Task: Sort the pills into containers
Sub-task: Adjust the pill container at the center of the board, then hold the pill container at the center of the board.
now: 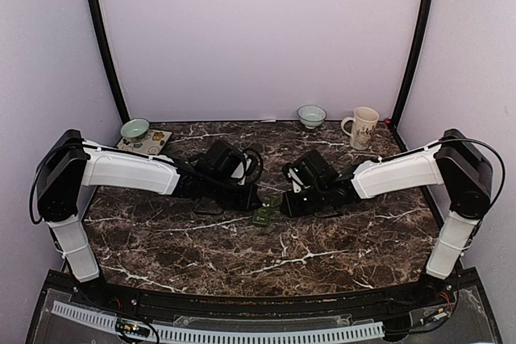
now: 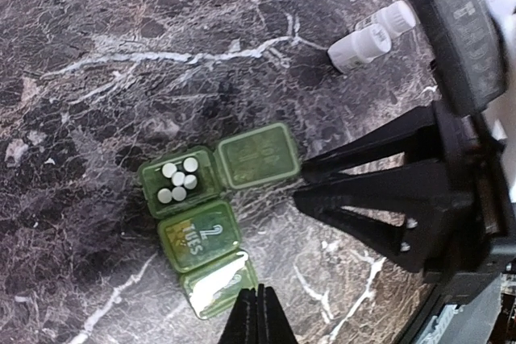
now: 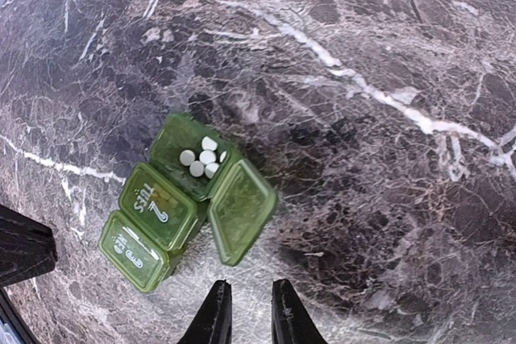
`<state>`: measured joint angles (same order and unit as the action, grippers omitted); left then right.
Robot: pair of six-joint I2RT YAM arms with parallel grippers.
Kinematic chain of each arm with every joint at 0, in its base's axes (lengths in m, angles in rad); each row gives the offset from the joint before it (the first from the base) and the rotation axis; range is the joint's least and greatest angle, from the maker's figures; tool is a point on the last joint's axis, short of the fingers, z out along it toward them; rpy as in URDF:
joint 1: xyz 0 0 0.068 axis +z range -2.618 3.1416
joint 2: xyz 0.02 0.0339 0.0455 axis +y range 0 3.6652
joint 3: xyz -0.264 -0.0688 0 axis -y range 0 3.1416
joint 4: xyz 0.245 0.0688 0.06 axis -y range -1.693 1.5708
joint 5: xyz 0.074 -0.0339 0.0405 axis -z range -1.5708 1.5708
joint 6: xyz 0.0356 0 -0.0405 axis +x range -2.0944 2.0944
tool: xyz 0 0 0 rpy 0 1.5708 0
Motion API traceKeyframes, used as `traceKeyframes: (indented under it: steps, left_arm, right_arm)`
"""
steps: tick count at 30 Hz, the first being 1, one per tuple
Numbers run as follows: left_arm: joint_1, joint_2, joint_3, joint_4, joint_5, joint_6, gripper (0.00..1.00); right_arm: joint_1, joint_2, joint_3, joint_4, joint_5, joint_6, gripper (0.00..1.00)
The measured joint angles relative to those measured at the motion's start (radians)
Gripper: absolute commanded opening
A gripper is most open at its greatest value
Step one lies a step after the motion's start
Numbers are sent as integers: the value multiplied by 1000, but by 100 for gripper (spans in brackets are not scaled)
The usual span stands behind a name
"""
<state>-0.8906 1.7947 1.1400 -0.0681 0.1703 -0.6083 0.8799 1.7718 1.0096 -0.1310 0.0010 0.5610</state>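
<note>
The green pill box (image 2: 193,227) has three compartments in a row. One end compartment is open with its lid (image 2: 258,156) folded out and holds several white pills (image 2: 179,181). The other two lids are closed. The box also shows in the right wrist view (image 3: 161,211) with the pills (image 3: 203,161), and in the top view (image 1: 262,216) between both arms. My left gripper (image 2: 256,316) is shut and empty, just at the box's near end. My right gripper (image 3: 243,312) is slightly open and empty, near the open lid (image 3: 242,211).
The right arm's black fingers (image 2: 379,199) cross the left wrist view beside the box. At the table's back stand two small bowls (image 1: 135,129) (image 1: 311,116), a patterned mug (image 1: 362,127) and a flat card (image 1: 149,142).
</note>
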Motion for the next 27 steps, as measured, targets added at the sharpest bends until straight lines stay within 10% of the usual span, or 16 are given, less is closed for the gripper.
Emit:
traceKeyframes:
  steps: [27]
  left_arm:
    - [-30,80,23,-61,-30,-6,0]
  right_arm:
    - [-32,0,15,2,-6,1,17]
